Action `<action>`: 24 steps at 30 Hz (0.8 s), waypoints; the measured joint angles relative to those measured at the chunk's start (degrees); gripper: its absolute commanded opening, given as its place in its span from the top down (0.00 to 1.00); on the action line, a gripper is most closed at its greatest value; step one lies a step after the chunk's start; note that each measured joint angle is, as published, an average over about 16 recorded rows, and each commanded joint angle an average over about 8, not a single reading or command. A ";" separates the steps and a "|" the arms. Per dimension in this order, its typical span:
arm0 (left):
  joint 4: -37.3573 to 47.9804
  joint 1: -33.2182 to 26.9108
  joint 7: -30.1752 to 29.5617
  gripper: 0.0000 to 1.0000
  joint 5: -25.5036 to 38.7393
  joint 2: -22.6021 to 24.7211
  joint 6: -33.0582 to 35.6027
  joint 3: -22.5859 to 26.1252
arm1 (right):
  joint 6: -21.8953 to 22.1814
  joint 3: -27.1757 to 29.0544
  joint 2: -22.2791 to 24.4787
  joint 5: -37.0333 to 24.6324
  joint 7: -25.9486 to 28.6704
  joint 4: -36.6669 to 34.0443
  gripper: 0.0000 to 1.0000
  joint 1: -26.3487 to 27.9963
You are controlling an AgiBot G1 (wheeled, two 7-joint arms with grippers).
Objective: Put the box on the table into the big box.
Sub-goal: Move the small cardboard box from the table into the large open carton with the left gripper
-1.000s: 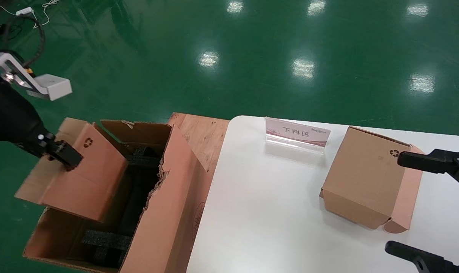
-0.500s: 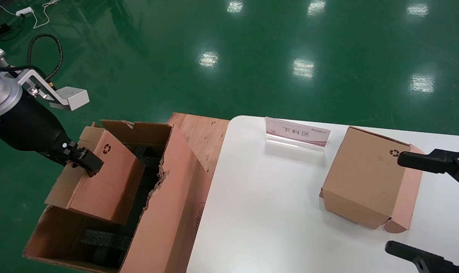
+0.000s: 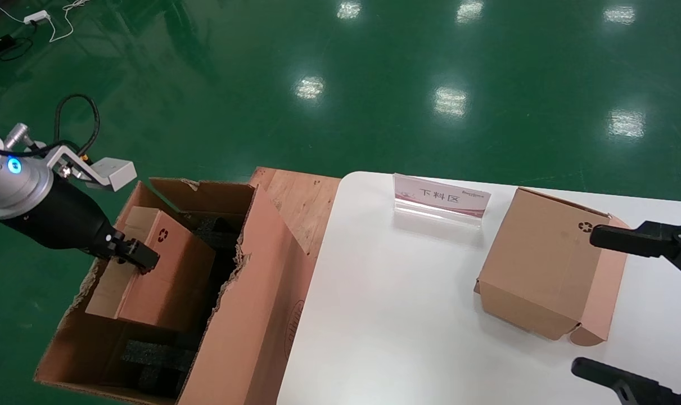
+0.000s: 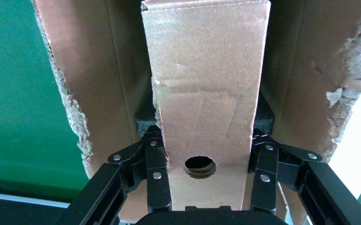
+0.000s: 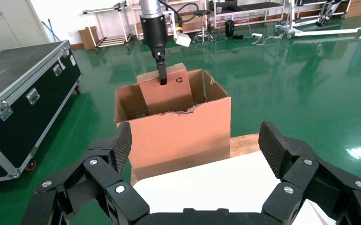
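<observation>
1. Left tool (image 3: 140, 260) pinches the box (image 3: 166, 270) across its narrow end, one finger (image 4: 157, 173) on each broad face. In the left wrist view the small round hole in that narrow side sits just ahead of the tool's palm.
2. The box hangs tilted, its lower part inside the mouth of the big box (image 3: 244, 315) and its upper end with the recycling mark above the rim. Cannot tell whether the lower end touches the black foam blocks (image 3: 154, 357) inside.
3. The big box stands on a wooden board beside the table (image 3: 385, 315); its edges are ragged and torn. Part of the board (image 3: 295, 197) shows behind it.
4. Handling, as a judgement: the box looks light and probably empty, thin cardboard, stiff enough along its length but easy to dent at the faces. The end grip suits it. A hard squeeze could crease the panels, and the matt board should not slip.
5. Risk: the lower corner could snag on the foam or the torn wall during release.
6. Right tool (image 5: 197, 154) hovers over the table with fingers spread wide and nothing between them, beside the cube-like cardboard box (image 3: 548, 264). An acrylic sign stand (image 3: 441, 199) sits at the table's far edge.
</observation>
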 measured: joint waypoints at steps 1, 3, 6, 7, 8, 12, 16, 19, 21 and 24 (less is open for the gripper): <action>-0.02 0.25 0.11 1.00 0.00 -0.23 -0.27 -0.05 | 0.00 0.00 0.00 0.00 0.00 0.00 0.00 0.00; -0.05 0.64 0.30 1.00 -0.04 -0.62 -0.69 -0.12 | 0.00 0.00 0.00 0.00 0.00 0.00 0.00 0.00; -0.10 0.93 0.52 1.00 -0.12 -1.07 -1.01 -0.18 | 0.00 0.00 0.00 0.00 0.00 0.00 0.00 0.00; -0.11 0.98 0.57 1.00 -0.15 -1.19 -1.06 -0.18 | 0.00 0.00 0.00 0.00 0.00 0.00 0.00 0.00; -0.13 0.99 0.62 1.00 -0.17 -1.29 -1.08 -0.18 | 0.00 0.00 0.00 0.00 0.00 0.00 0.00 0.00; -0.16 0.92 0.76 1.00 -0.16 -1.66 -1.03 -0.10 | 0.00 0.00 0.00 0.00 0.00 0.00 0.00 0.00; -0.08 0.76 0.93 1.00 0.09 -2.02 -0.84 0.10 | 0.00 0.00 0.00 0.00 0.00 0.00 0.00 0.00; 0.13 0.74 1.15 1.00 0.44 -2.32 -0.76 0.29 | 0.00 0.00 0.00 0.00 0.00 0.00 0.00 0.00; 0.33 0.80 1.37 1.00 0.73 -2.55 -0.77 0.42 | 0.00 0.00 0.00 0.00 0.00 0.00 0.00 0.00; 0.77 1.03 1.80 1.00 1.28 -2.94 -0.89 0.65 | 0.00 0.00 0.00 0.00 0.00 0.00 0.00 0.00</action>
